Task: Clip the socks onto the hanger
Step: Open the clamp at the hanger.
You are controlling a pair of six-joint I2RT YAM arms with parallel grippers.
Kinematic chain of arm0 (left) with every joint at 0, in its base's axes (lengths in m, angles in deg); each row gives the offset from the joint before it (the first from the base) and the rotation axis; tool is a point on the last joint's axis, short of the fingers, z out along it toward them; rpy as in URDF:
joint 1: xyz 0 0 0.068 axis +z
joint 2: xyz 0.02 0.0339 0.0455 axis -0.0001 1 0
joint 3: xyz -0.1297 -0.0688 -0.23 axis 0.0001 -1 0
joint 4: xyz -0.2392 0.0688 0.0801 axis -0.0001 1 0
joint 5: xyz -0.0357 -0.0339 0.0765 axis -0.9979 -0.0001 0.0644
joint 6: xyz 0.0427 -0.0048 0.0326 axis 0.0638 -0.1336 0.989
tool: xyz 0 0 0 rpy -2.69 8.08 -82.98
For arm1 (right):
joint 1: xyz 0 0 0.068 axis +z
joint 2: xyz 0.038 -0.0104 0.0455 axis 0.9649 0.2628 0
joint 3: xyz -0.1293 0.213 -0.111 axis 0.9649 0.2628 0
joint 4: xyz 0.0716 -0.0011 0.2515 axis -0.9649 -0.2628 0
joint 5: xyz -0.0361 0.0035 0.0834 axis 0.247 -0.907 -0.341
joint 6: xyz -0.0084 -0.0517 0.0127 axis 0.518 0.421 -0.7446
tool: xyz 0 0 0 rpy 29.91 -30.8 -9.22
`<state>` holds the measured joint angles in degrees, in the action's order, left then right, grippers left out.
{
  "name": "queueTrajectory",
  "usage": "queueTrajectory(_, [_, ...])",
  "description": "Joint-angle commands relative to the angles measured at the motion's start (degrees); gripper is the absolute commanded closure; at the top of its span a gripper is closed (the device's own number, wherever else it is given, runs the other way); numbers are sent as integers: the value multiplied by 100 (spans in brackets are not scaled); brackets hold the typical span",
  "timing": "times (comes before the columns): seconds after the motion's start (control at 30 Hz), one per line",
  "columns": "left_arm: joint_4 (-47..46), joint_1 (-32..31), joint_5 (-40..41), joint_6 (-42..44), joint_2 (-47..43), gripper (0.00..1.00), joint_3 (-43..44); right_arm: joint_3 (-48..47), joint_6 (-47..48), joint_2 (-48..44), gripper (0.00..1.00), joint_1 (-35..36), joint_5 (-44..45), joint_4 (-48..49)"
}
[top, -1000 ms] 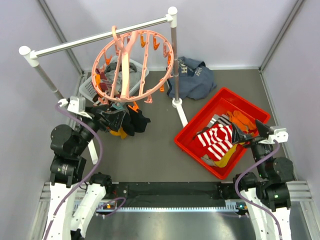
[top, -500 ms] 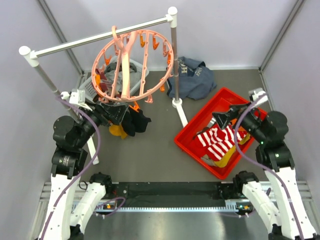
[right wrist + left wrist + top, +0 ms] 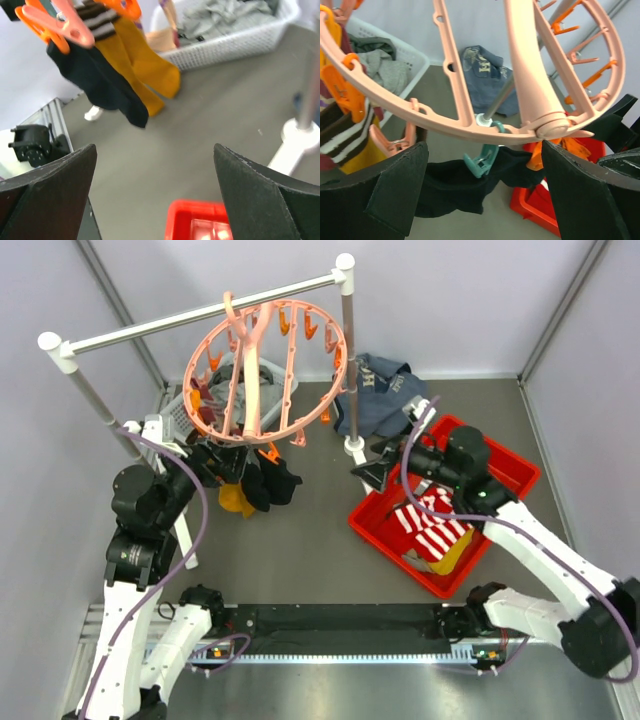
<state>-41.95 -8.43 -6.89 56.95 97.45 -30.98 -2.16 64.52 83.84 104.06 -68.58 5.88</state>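
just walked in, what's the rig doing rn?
Sock-hanging run, between picks. Both grippers are open and empty. The left gripper sits just under the rim of the pink hanger, beside a black sock and a yellow sock already clipped on. The right gripper hangs over the left corner of the red bin, pointing toward the hanger. A red-and-white striped sock lies in the bin, not yet clipped.

From above, the hanger (image 3: 258,370) covers only strips of the white basket (image 3: 178,418), and the right arm (image 3: 540,550) hides part of the red bin (image 3: 368,523) of socks (image 3: 435,530).
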Motion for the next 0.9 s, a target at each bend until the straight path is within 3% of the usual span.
queueTrajectory(0.0, [-48, -28, 463, 424, -48, 1, 53, -345, -286, 596, 2, 391, -77, 2203])
queueTrajectory(0.4, [-30, -28, 1746, 829, 5, 1, -158, -1189, -1156, 2520, 13, 1007, -560, 4260])
queueTrajectory(0.87, [-83, -28, 1835, 838, -83, 1, -220, -1848, -1447, 3541, 25, 1473, -674, 5078])
